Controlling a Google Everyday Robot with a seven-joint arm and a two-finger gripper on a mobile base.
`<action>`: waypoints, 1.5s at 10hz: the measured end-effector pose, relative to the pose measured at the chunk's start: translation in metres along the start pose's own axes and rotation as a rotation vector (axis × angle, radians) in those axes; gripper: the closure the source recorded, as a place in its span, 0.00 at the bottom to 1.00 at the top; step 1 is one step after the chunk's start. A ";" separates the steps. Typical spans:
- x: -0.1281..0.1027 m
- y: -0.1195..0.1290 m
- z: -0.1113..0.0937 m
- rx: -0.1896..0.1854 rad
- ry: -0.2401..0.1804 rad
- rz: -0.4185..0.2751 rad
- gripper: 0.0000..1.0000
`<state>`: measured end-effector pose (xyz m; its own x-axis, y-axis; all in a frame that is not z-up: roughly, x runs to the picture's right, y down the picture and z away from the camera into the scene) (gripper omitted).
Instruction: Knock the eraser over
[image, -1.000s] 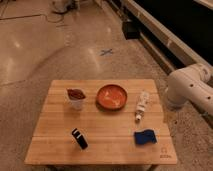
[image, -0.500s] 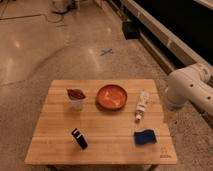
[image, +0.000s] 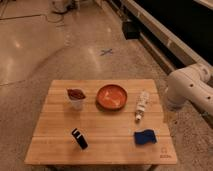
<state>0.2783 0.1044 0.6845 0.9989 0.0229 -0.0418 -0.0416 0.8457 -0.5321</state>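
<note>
Nothing is seen to have moved since the earlier frames: the worktop (image: 55, 145), the white arm (image: 189, 91) and every item on the worktop are found in the same places.

The arm is seen at the right edge of the scene, just beside the worktop's right side, and is cut off by the frame. The claw itself is not shown, so it cannot be told whether it is spread or pressed together. The eraser (image: 79, 138) is placed on the near left part of the worktop, well apart from the visible arm, with the whole width of the board lying between them. It appears as a small black block set at a slant; whether it is upright or lying cannot be made out.

An orange bowl (image: 111, 96) is set at the far middle, with a white cup (image: 76, 98) of something brown to its left. A blue pad (image: 145, 137) is laid near right, and a small bottle (image: 142, 106) is laid on its side beyond it.
</note>
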 end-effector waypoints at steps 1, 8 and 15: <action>-0.012 -0.001 -0.001 0.006 -0.008 -0.020 0.35; -0.157 0.002 0.007 0.042 -0.102 -0.271 0.35; -0.262 0.006 0.040 0.022 -0.171 -0.434 0.35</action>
<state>0.0169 0.1244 0.7262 0.9133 -0.2498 0.3216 0.3798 0.8074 -0.4514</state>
